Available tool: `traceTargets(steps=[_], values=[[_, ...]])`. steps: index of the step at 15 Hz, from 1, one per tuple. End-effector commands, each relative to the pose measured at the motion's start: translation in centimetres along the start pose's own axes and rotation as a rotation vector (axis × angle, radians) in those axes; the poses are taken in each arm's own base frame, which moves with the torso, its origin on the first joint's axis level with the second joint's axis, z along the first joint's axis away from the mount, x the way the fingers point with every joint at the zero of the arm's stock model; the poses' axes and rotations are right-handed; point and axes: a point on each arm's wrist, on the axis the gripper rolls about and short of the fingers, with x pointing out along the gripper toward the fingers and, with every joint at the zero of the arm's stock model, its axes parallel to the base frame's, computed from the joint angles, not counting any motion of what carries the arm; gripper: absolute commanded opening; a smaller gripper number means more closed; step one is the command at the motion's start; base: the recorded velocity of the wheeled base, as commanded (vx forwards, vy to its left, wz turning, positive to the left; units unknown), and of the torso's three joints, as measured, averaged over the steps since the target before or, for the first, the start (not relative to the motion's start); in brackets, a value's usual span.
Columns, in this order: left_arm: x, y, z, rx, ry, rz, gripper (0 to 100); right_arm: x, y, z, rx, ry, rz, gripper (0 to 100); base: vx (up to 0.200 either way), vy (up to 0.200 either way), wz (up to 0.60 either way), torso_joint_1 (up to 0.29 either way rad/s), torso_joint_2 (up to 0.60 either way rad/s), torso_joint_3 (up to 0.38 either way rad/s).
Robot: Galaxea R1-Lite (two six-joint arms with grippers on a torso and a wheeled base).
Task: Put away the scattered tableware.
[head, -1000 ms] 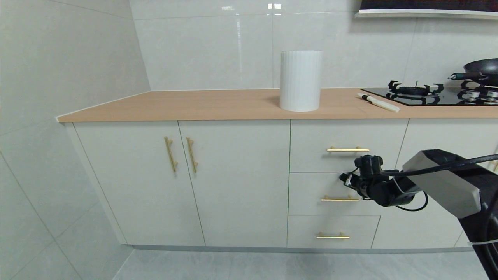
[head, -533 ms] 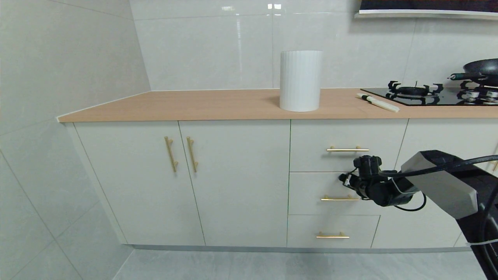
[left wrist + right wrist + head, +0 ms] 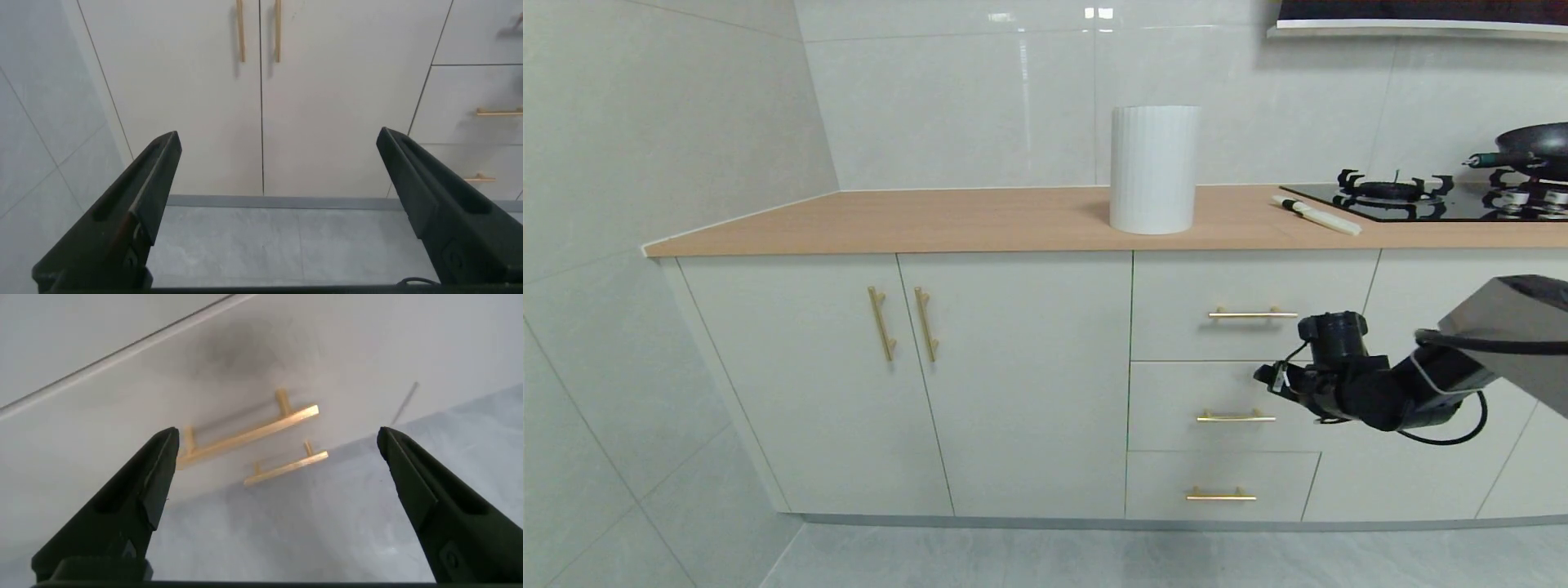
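- Right hand hangs released, fingers wide, low by the middle drawer handle. The pale utensil lies near the front edge of the surface, just beside the hob.
- I'd raise well above that edge first, then drop across the utensil's middle.
- Head view gives the utensil's spot. Wrist views give the finger gaps, and the left hand is released too.

No text, number or sign can be read here. The white ribbed container on the counter has a plain surface, and so have the cabinet doors and the drawer fronts. The pale utensil beside the hob is too small to tell if it carries any print.
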Motion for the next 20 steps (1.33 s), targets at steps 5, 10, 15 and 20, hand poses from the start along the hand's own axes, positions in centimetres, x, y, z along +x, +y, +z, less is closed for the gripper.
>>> traceTargets(steps=[5,10,15,20], values=[[0.0,0.0,0.0,0.0,0.0,0.001,100,-23.8,-1.8,2.1,-0.053,-0.268,0.167,100,0.0,0.0,0.0,0.0,0.0,0.0],[0.0,0.0,0.0,0.0,0.0,0.001,100,-37.9,-10.7,-3.7,-0.235,-0.63,0.066,100,0.0,0.0,0.0,0.0,0.0,0.0],[0.0,0.0,0.0,0.0,0.0,0.001,100,-47.2,-15.9,-9.1,-0.241,-0.718,-0.099,100,0.0,0.0,0.0,0.0,0.0,0.0],[0.0,0.0,0.0,0.0,0.0,0.001,100,-49.3,-17.7,-12.8,-0.213,-0.7,-0.233,100,0.0,0.0,0.0,0.0,0.0,0.0]])
